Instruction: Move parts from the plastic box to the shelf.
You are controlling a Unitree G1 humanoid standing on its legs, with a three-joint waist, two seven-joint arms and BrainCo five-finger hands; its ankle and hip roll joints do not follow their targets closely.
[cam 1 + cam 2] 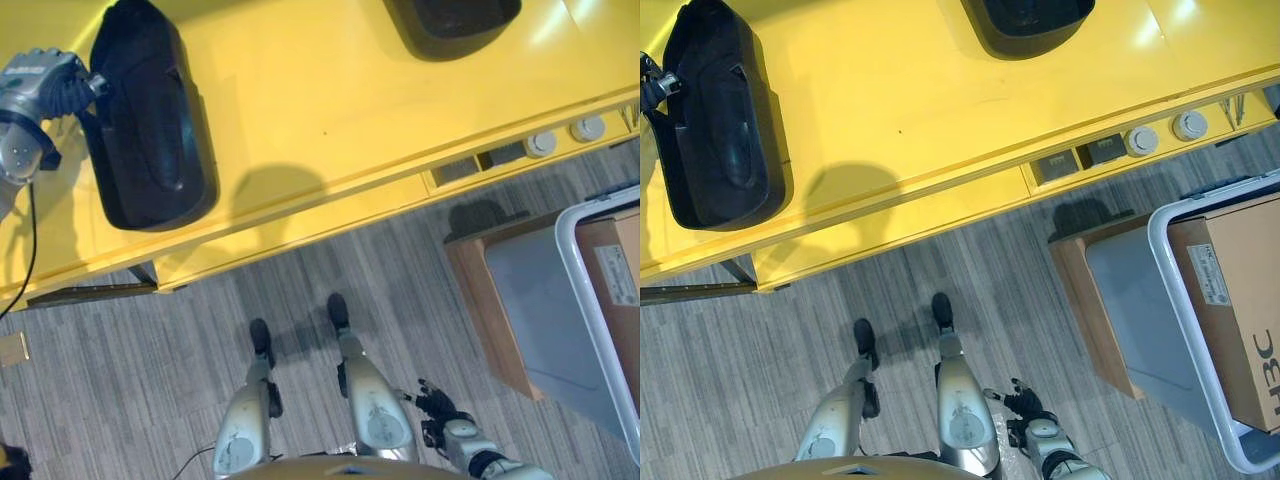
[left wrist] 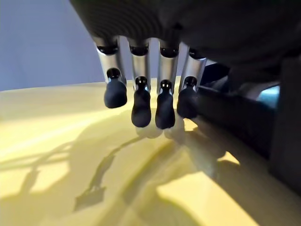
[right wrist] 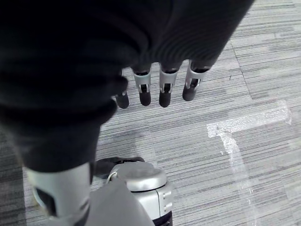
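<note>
Where glossy yellow shelf (image 1: 330, 110) runs, rounded black part (image 1: 145, 120)

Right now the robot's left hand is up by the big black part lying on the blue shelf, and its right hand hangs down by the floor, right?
Not quite: the shelf is yellow, not blue, as the left eye view shows. The rest holds: the left hand is up beside the big black moulded plastic part lying on it, and the right hand hangs low over the grey striped floor.
</note>
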